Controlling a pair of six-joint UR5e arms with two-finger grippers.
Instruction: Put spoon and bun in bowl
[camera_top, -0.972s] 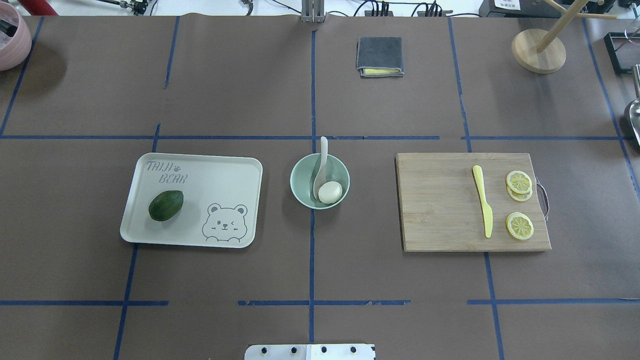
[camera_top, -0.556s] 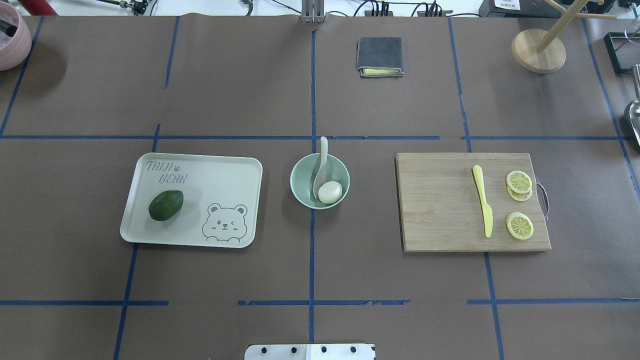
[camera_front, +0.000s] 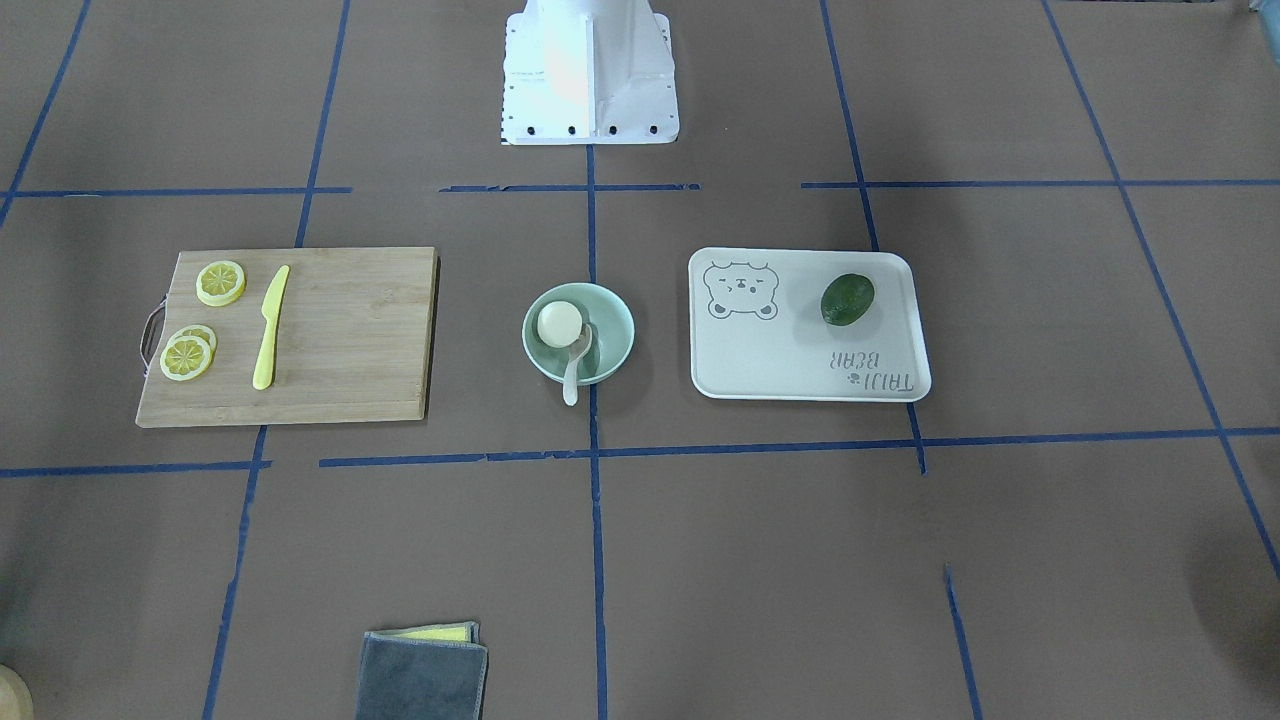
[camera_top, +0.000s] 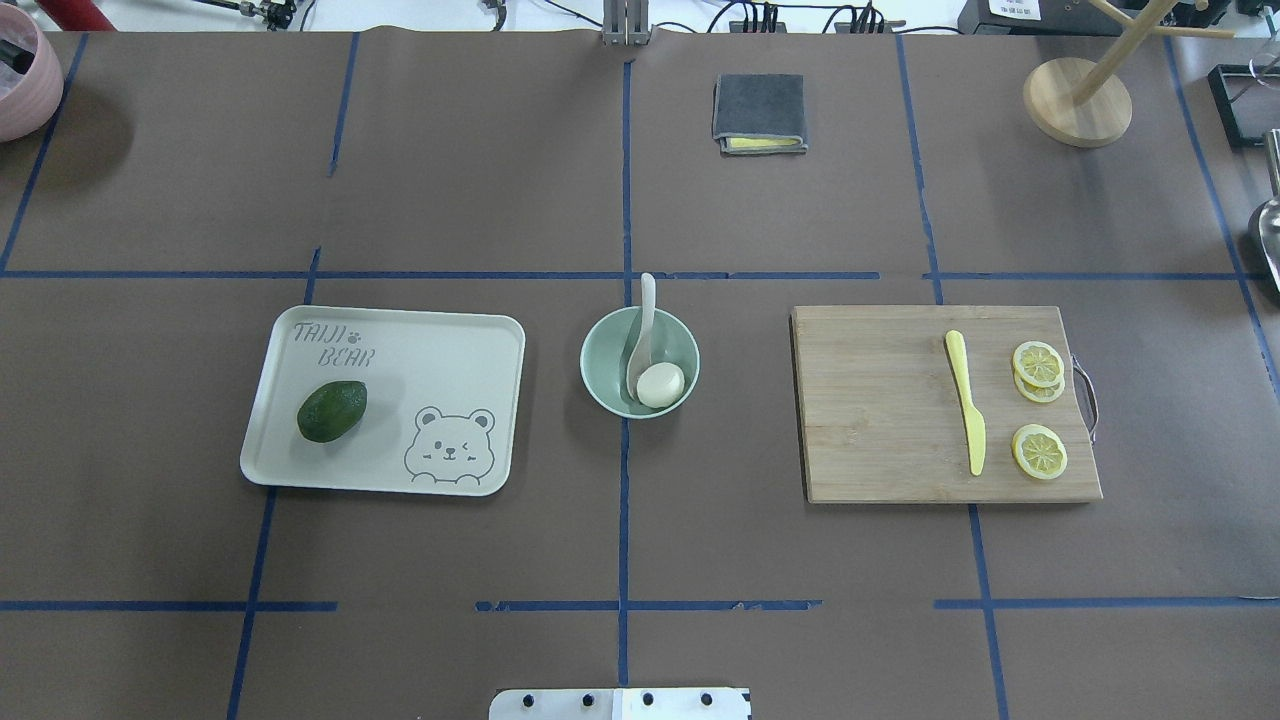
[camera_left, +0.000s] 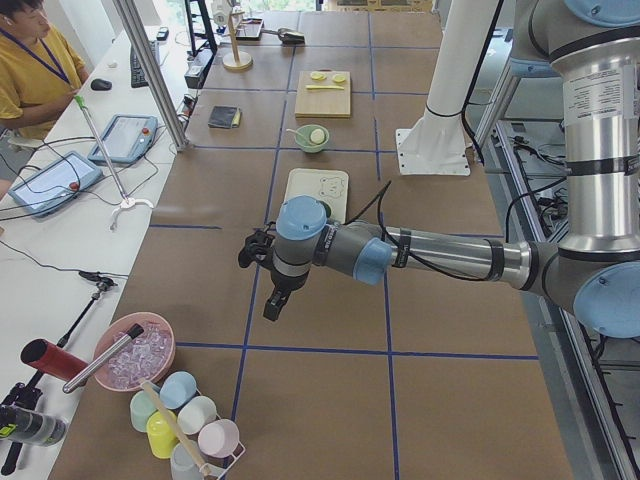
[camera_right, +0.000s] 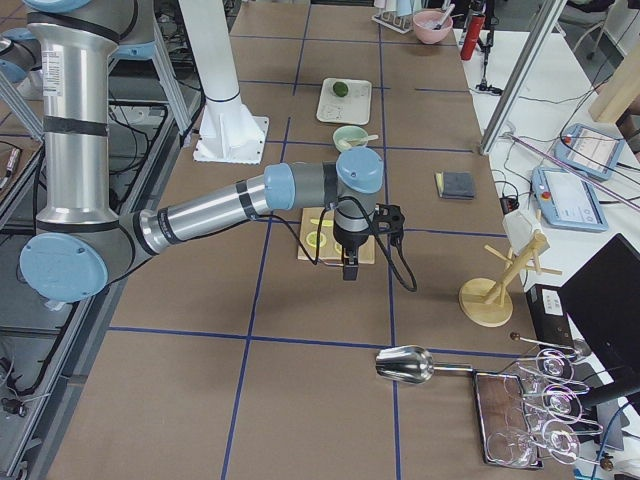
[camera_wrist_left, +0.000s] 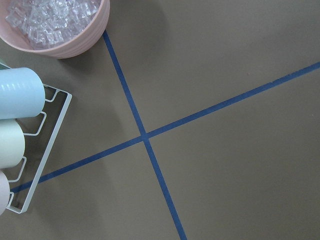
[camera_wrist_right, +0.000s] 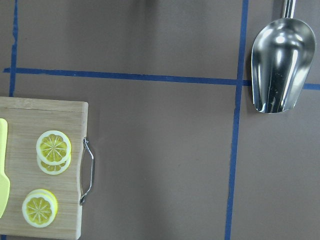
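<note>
The pale mint-green bowl (camera_top: 603, 372) stands at the table's middle, also seen in the front view (camera_front: 612, 345). The cream-white bun (camera_top: 660, 385) lies inside it (camera_front: 559, 323). The pale spoon (camera_top: 645, 318) rests in the bowl beside the bun, scoop down, its handle sticking out over the far rim (camera_front: 572, 378). My left gripper (camera_left: 272, 303) hangs over the table's left end, far from the bowl. My right gripper (camera_right: 348, 267) hangs past the cutting board on the right. Both show only in the side views, so I cannot tell whether they are open or shut.
A white bear-print tray (camera_top: 440, 345) with a dark green fruit (camera_top: 332, 410) lies left of the bowl. A wooden board (camera_top: 880, 420) with a yellow knife (camera_top: 966, 400) and lemon slices (camera_top: 1038, 363) lies right. A grey cloth (camera_top: 760, 110), wooden stand (camera_top: 1077, 100), metal scoop (camera_wrist_right: 279, 65) and pink ice bowl (camera_wrist_left: 85, 30) stand farther out.
</note>
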